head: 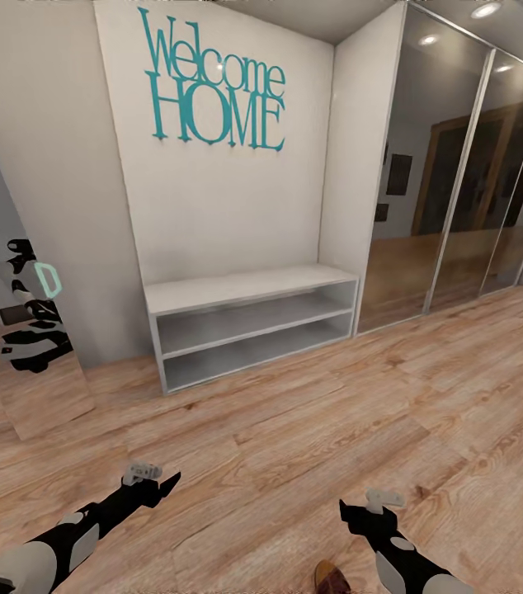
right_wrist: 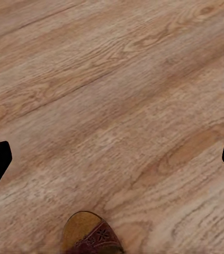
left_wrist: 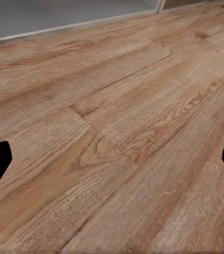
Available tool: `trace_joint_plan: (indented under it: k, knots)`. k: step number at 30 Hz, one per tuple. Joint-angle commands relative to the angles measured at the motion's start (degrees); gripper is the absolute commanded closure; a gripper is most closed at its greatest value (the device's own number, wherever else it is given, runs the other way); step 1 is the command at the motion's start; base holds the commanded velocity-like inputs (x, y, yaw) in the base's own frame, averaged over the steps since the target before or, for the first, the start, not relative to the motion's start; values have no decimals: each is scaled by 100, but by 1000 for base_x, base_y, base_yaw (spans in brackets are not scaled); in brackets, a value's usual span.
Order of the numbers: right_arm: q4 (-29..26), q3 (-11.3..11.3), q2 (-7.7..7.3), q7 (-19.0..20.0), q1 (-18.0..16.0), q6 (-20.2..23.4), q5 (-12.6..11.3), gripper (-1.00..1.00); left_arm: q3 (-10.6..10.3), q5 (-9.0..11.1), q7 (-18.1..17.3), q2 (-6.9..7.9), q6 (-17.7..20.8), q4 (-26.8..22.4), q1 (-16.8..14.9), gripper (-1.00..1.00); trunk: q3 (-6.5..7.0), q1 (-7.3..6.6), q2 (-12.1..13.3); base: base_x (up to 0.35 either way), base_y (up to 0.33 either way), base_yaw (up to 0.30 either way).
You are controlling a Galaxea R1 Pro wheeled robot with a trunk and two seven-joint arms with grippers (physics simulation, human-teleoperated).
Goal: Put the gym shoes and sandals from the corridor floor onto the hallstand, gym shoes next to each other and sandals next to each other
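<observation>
Both grippers, left (head: pixel 153 477) and right (head: pixel 377 505), hover with fingers spread and nothing held above the wood floor (head: pixel 294 429). What looks like a sandal (right_wrist: pixel 90 235) lies beneath the right one, far from a white bench (head: pixel 249 322).

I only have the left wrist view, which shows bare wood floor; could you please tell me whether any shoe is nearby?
Observer: Yes, one brown sandal lies on the floor, close beside the right arm.
Operator: Is the right gripper holding it?
Observer: No, the right gripper is open and apart from the sandal.
Operator: What stands ahead?
Observer: A white two-shelf bench stands against the wall, under teal "Welcome HOME" lettering.
</observation>
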Motion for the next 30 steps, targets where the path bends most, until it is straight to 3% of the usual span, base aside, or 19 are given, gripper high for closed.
trace_joint_plan:
  k: [1,9,30]
  knots:
    - [6,-30,1,1,-4,-20,14,-100,-49,49,-16,1,-25,7,-5,-100,-6,-3,-3,-193,-177,0]
    - [6,-30,1,1,-4,-20,14,-100,-49,49,-10,6,-24,7,-5,-100,-6,-3,-3,-157,-145,0]
    - [8,-30,-10,1,-4,-20,14,-100,-49,49,-12,5,-25,7,-5,-100,-6,-3,-3,-5,-28,0]
